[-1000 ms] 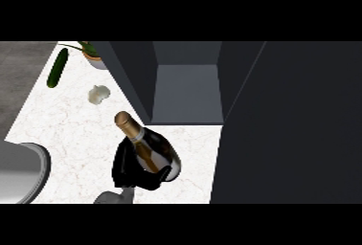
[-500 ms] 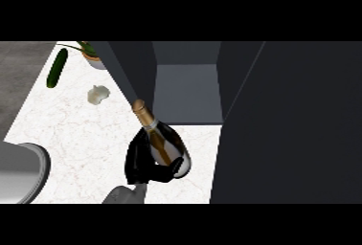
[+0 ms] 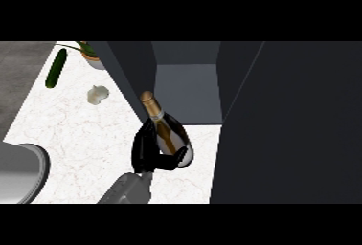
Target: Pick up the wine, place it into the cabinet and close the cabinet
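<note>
Wine (image 3: 164, 128) in left hand (image 3: 150, 152), neck fwd.

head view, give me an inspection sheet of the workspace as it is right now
surface: white marbled counter top, grey area along its left edge
job's things: dark glass wine bottle with gold foil neck, tilted, neck pointing toward the open dark cabinet; cabinet door stands open at the right
clutter: long green cucumber, small pale garlic bulb, potted plant in a terracotta pot, all at the far left of the counter
grippers: one black robot hand curled round the bottle's body; the other not in view; which side cannot be told
cables: nothing seen
surroundings: rounded grey object at the lower left edge
</note>
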Robot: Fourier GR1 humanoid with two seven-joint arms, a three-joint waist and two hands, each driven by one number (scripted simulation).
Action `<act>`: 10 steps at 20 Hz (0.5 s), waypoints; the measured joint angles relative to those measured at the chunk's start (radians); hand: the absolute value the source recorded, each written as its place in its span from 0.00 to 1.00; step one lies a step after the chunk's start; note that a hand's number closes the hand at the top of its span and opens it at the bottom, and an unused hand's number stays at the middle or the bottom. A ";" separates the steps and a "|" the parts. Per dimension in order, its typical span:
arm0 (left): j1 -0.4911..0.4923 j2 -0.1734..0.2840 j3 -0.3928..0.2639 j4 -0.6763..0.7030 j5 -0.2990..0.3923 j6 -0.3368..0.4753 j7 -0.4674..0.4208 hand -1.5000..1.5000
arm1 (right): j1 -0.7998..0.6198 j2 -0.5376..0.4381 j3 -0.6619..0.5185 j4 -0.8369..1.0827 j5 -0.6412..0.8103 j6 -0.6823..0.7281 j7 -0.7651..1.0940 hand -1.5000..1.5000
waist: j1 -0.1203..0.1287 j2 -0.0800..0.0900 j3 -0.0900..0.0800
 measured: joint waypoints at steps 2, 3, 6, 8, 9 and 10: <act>-0.049 0.000 -0.024 0.038 0.037 0.008 -0.021 1.00 | -0.016 0.007 0.015 0.008 0.006 -0.007 0.001 0.00 | -0.002 0.001 0.000; -0.074 0.000 -0.046 0.060 0.069 0.019 -0.042 1.00 | -0.033 0.003 0.009 0.007 0.002 -0.011 0.014 0.00 | -0.004 0.001 0.000; -0.127 0.000 -0.047 0.098 0.099 0.035 -0.048 1.00 | -0.056 0.000 -0.016 0.030 -0.018 -0.011 0.008 0.00 | -0.003 0.001 0.000; -0.176 0.000 -0.049 0.160 0.134 0.026 -0.066 1.00 | -0.038 -0.002 -0.019 0.029 -0.025 0.001 -0.006 0.00 | -0.006 0.002 0.000; -0.206 0.000 -0.050 0.170 0.155 0.038 -0.061 1.00 | -0.033 -0.001 -0.016 0.029 -0.026 0.002 -0.010 0.00 | -0.007 0.002 0.000; -0.220 0.000 -0.048 0.184 0.161 0.036 -0.061 1.00 | -0.025 -0.001 -0.015 0.021 -0.028 0.003 -0.007 0.00 | -0.007 0.002 0.000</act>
